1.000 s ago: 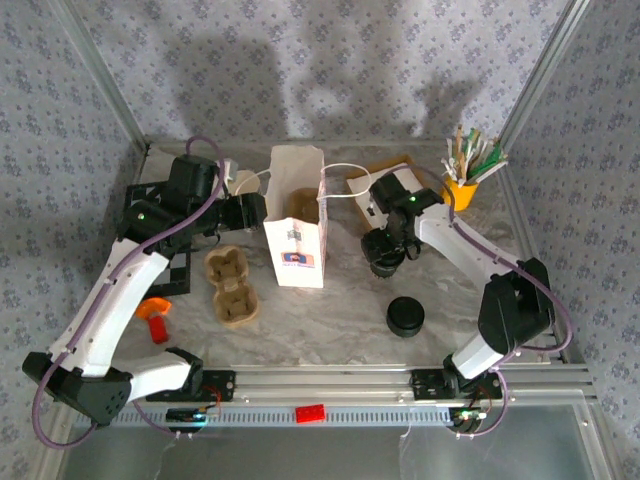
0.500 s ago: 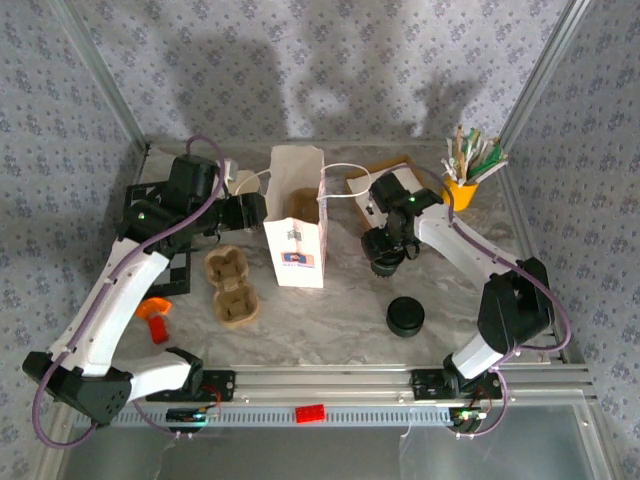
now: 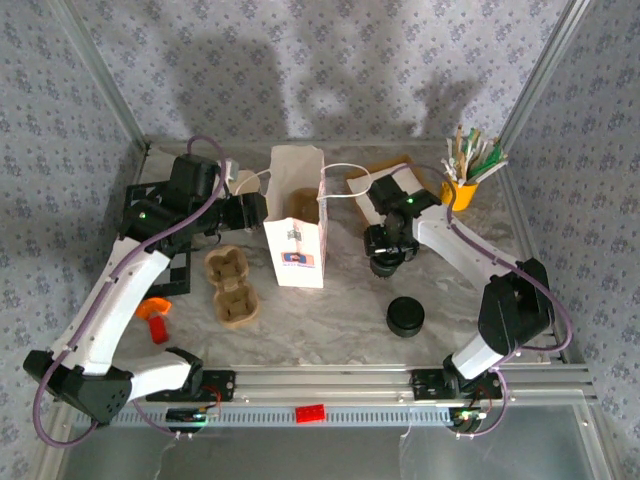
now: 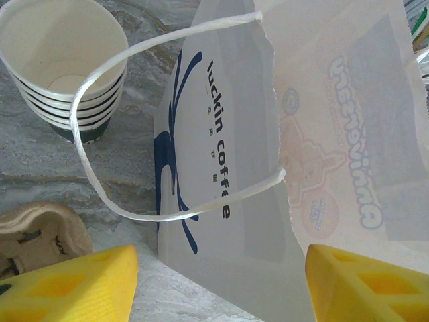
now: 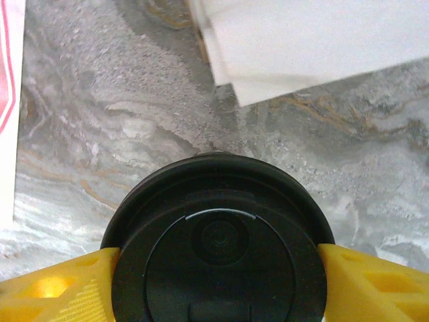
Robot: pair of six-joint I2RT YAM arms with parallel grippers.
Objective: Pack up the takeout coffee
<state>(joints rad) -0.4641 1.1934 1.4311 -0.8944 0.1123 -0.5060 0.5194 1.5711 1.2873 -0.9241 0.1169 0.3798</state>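
As the right gripper (image 5: 218,260) sits closed on the dark paper cup with a round black plastic lid (image 5: 218,221), its yellow fingers (image 5: 60,285) press in from either side just under the lid rim.

Cup location: right of centre in the overhead view, just right of the tall white paper carrier bag (image 3: 297,225). It is on or just above the grey marbled table (image 3: 330,320); cannot tell which. The brown pulp two-cup tray (image 3: 228,285) lies left of the bag with both wells empty, so the cup is not in it.

Left gripper (image 4: 221,268): jaws spread wide, holding nothing, at the bag's left side near its open top. A stack of lidless cream cups (image 4: 64,67) sits upper left in that wrist view. A low stack of black lids (image 3: 405,316) lies lower right of centre overhead.

Handling (judgement):
- The paper wall is thin and would buckle under a hard squeeze.
- The press-fit lid could pop off if the wall goes oval.
- Weight is unknown because the fill is hidden. If the cup is full it is top-heavy and spill-prone, so keep it upright.
- Best hold is high on the wall, right below the lid, where the rolled rim stiffens it. The present grip looks to be there.
- The lid is smooth plastic and a poor place to pinch.
- The bag is soft and may lean when the cup goes in.
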